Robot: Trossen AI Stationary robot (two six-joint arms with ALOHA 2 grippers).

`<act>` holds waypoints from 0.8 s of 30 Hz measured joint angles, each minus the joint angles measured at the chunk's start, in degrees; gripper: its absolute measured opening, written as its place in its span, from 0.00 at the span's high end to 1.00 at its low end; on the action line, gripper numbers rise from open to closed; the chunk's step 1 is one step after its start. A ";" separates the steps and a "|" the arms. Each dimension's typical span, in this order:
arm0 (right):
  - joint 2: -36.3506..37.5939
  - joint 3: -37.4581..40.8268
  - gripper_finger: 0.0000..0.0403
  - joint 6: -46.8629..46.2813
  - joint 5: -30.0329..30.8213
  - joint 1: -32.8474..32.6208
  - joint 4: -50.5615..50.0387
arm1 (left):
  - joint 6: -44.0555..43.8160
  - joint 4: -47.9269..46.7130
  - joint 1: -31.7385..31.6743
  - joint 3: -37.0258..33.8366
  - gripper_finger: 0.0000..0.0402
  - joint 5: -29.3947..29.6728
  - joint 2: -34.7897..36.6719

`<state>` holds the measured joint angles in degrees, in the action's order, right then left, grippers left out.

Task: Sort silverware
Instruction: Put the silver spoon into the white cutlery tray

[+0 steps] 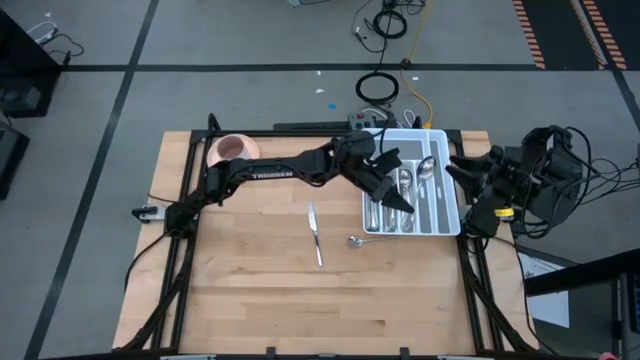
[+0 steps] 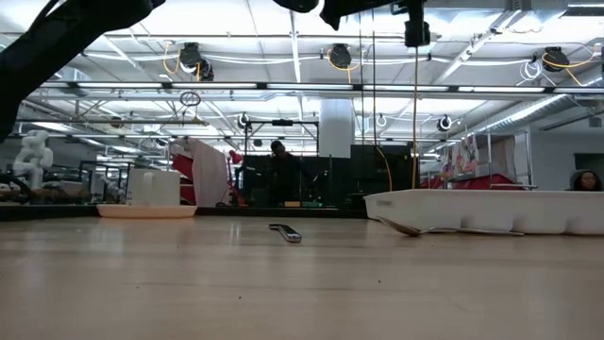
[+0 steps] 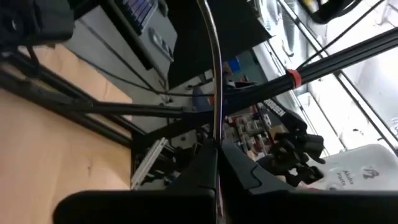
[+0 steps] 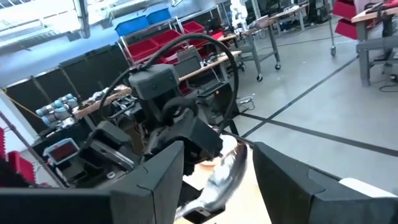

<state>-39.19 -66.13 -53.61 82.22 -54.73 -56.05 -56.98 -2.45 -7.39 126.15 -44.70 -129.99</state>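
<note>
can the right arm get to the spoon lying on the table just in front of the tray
Probably yes. The spoon lies in the open beside the white tray, with nothing over it. The right tool sits at the tray's far side, fingers apart, while the left tool, shut on a piece of silverware, hangs over the tray.

This is a robotics lab or workshop hall. The wooden tabletop (image 1: pixel 260 290) stands on a grey concrete floor (image 1: pixel 250 30) marked with dark tape lines, with cables (image 1: pixel 385 20) coiled loose on it. Beyond the right tool (image 4: pixel 214 180) stand shelves with blue and red storage bins (image 4: pixel 155 18) and workbenches (image 4: pixel 273 15) crowded with equipment. Overhead run exposed ceiling trusses (image 2: pixel 283 90) with strip lights and hanging cable reels (image 2: pixel 340 55).
</note>
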 joint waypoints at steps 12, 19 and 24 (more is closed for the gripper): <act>-0.93 0.00 0.54 -16.00 -2.79 4.17 -14.50 | 3.52 0.62 1.55 0.00 1.00 1.67 0.00; -2.12 0.00 0.54 -17.98 -4.89 4.93 -14.25 | 5.04 0.36 1.87 0.00 1.00 2.57 0.00; -3.00 0.00 0.54 -18.07 -5.70 4.95 -12.79 | 5.50 0.39 1.85 0.00 1.00 3.25 0.00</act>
<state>-42.19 -66.13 -71.68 76.52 -49.78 -68.84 -51.48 -2.06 -5.54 126.15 -41.45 -129.99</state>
